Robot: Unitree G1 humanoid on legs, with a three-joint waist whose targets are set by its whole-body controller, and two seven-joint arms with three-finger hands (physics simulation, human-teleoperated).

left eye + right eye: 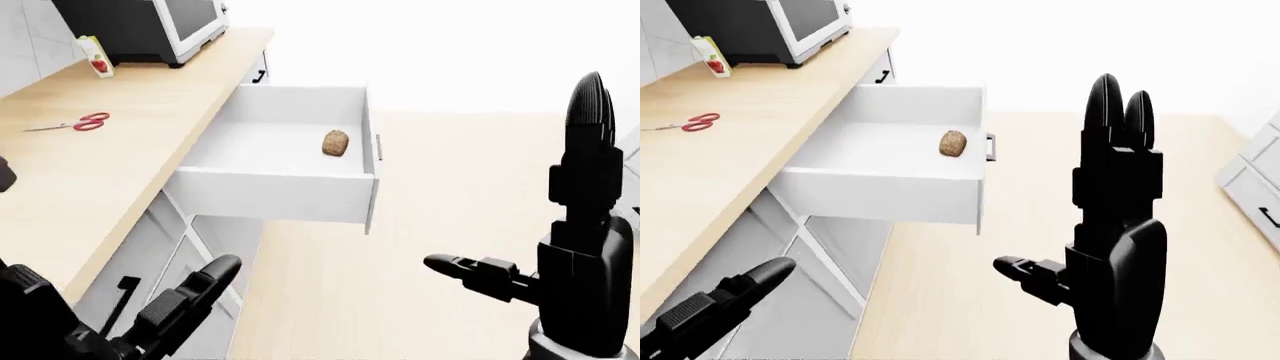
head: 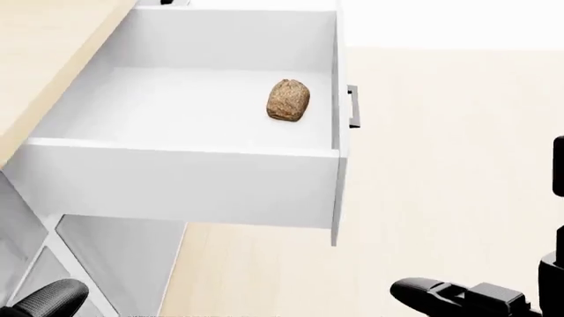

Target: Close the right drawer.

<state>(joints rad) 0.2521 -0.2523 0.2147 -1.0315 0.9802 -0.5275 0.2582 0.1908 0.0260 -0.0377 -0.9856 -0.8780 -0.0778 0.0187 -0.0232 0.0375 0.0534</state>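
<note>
The drawer (image 1: 290, 161) stands pulled far out from the white cabinets under the tabletop (image 1: 110, 142), reaching toward the right of the left-eye view over the pale wood floor (image 1: 460, 195). Its white inside is bare except for one brown, rough lump (image 2: 288, 100) that lies near the front panel, on the right side of the drawer in the head view. A small dark handle (image 2: 352, 106) sits on the outer face of that front panel.

Neither hand touches the drawer. The right hand (image 1: 1118, 202) is raised upright, well apart from the drawer, at the right of the right-eye view: its long fingers (image 1: 1110, 120) point straight up side by side and the thumb (image 1: 1025, 271) sticks out to the left, so it is spread wide and holds nothing. The left hand (image 1: 185, 300) shows low at the bottom left of the left-eye view, below the drawer and beside the cabinet doors; only part of it is visible, its fingers stretched out and around nothing.

On the tabletop, toward the left of the eye views, lie red-handled scissors (image 1: 75, 123). Farther up stand a small carton (image 1: 95, 57) and a dark microwave (image 1: 150, 26). Another white cabinet (image 1: 1255, 180) with a dark handle shows at the right edge of the right-eye view.
</note>
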